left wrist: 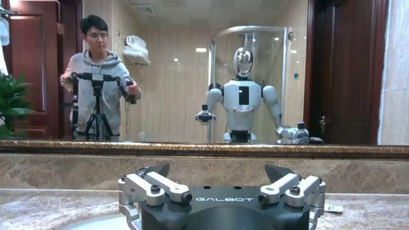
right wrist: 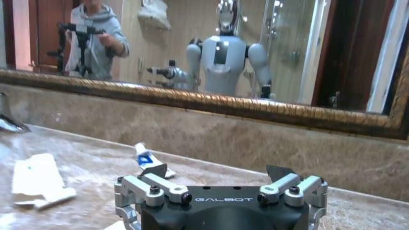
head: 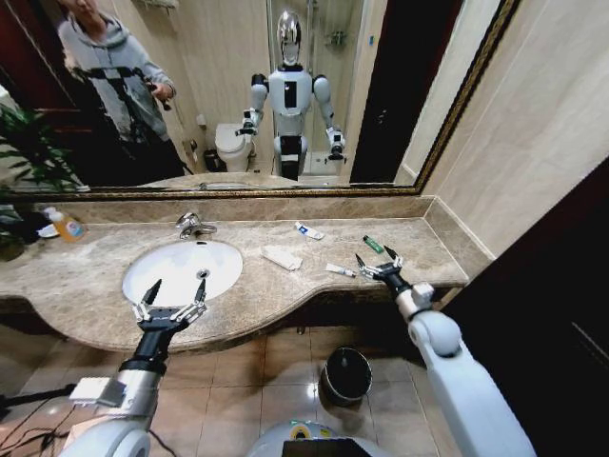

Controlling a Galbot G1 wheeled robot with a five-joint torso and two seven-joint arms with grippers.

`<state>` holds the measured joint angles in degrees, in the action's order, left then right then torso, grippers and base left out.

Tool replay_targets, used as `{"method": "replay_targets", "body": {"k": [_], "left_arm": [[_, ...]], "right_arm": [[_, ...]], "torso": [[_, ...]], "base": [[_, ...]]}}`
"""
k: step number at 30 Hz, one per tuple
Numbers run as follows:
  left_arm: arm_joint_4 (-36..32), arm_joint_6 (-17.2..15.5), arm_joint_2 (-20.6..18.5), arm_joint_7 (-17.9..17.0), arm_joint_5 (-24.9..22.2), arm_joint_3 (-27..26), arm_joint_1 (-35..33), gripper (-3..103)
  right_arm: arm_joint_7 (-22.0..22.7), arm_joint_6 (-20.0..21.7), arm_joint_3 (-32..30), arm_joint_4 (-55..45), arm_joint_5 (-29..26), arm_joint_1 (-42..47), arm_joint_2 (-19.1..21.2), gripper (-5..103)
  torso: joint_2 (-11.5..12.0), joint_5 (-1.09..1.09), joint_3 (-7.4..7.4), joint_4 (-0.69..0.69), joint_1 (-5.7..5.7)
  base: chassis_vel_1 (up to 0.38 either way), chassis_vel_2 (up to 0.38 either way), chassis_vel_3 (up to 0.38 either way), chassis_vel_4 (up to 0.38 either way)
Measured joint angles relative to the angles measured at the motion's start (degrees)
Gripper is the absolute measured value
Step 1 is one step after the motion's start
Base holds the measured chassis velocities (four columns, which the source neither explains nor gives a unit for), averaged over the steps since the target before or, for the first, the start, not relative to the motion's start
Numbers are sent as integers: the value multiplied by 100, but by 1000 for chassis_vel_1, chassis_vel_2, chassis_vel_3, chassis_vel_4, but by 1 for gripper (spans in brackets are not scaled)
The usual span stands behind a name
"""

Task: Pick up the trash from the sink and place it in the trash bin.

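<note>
The white oval sink (head: 171, 259) sits in a beige marble counter, and its basin looks bare. The trash lies on the counter to the right of it: a flat white packet (head: 282, 257), a white-and-blue tube (head: 307, 230), a small white tube (head: 340, 270) and a green tube (head: 373, 245). My left gripper (head: 178, 284) hangs open over the sink's front rim. Farther right, my right gripper (head: 376, 257) is open well above the counter, between the green tube and the small white tube. The right wrist view shows the packet (right wrist: 38, 182) and the white-and-blue tube (right wrist: 143, 158) ahead of the open right gripper (right wrist: 217, 170). The trash bin (head: 345, 374) stands on the floor below the counter's edge.
A chrome faucet (head: 193, 226) rises behind the basin. An orange-yellow soap bottle (head: 65, 225) and a plant (head: 24, 152) stand at the counter's far left. A large mirror (head: 238, 95) backs the counter, and a wall closes the right end. The floor around the bin is open tile.
</note>
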<state>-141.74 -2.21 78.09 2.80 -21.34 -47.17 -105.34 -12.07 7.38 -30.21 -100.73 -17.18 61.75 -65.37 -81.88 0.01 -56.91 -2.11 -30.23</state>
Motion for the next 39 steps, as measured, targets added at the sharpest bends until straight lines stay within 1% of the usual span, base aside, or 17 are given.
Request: {"method": "replay_targets", "body": {"k": [4,6,9,10,13,17,20,27,32,33,35,36,38,39], "left_arm": [[0,0,0,0,0,0,0,100],[0,0,0,0,0,0,0,100],[0,0,0,0,0,0,0,100],[0,0,0,0,0,0,0,100],[-1,0,0,0,0,0,1,100],[0,0,0,-1,0,0,0,100],[0,0,0,0,0,0,0,100],[0,0,0,0,0,0,0,100],[0,0,0,0,0,0,0,100],[0,0,0,0,0,0,0,100],[0,0,0,0,0,0,0,100],[0,0,0,0,0,0,0,100],[0,0,0,0,0,0,0,100],[0,0,0,0,0,0,0,100]], "right_arm": [[-74,170,161,616,-112,-521,67,100],[-88,199,195,714,-120,-605,83,100],[-136,304,414,1226,-172,-1080,173,100],[-136,304,414,1226,-172,-1080,173,100],[-124,428,642,1626,-339,-1484,208,100],[-132,436,776,1908,-325,-1690,190,100],[-203,289,881,2350,-224,-1960,138,100],[-220,204,990,2783,-187,-2269,133,100],[-187,231,974,3055,-180,-2418,97,100],[-167,245,964,3102,-181,-2437,94,102],[-141,261,856,3196,-182,-2426,117,94],[-141,261,856,3196,-182,-2426,117,94],[-142,261,709,3197,-193,-2321,165,84],[-142,261,709,3197,-193,-2321,165,84]], "torso": [[0,-1,0,0,0],[0,1,0,0,0],[0,0,1,1,0],[0,0,1,1,0],[0,-3,1,0,0],[0,0,0,0,0],[0,0,1,0,0],[0,-1,1,0,1],[0,0,1,0,1],[0,-1,1,0,1],[0,1,1,-1,0],[0,1,1,-1,0],[0,-2,1,1,1],[0,-2,1,1,1]], "base": [[0,0,0,0],[0,0,0,0],[0,0,0,0],[0,0,0,0],[0,0,0,0],[0,0,0,0],[0,0,0,0],[0,0,0,0],[0,0,0,0],[0,0,0,0],[0,0,0,0],[0,0,0,0],[0,0,0,0],[0,0,0,0]]}}
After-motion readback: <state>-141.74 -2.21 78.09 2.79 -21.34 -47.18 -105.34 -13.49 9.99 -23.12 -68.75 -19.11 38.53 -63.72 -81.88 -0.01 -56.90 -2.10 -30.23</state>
